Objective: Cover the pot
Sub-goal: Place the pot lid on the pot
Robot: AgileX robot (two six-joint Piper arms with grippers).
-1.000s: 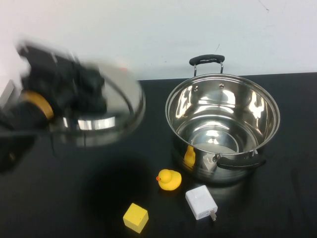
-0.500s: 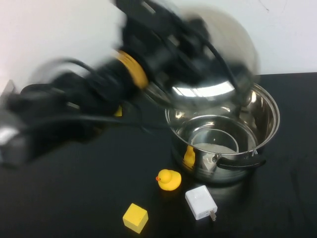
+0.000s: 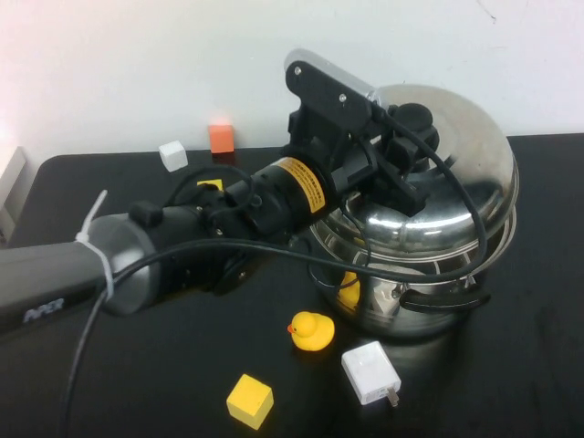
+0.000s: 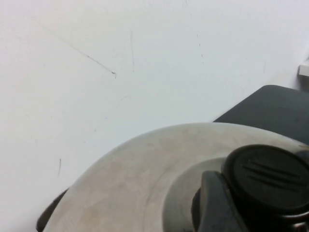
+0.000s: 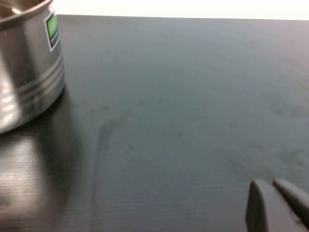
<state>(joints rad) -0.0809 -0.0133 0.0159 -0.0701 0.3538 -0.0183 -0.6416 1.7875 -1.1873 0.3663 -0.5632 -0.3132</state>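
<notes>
The pot (image 3: 412, 290) stands toward the table's (image 3: 109, 383) far right corner. The left pincer (image 3: 409, 151), closed on the black knob (image 4: 268, 180) of the domed steel lid (image 3: 447, 196), holds the lid tilted over the pot's mouth. The right pincer (image 5: 275, 205), fingertips together and holding nothing, sits low over bare table beside the pot. A rubber duck (image 3: 311, 330), white charger (image 3: 370, 372) and yellow block (image 3: 250, 401) lie near the front edge.

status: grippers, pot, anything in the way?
Left gripper shut on lid knob, above pot. Lid tilted, not seated. Right gripper shut, low over table. Nothing blocking.
</notes>
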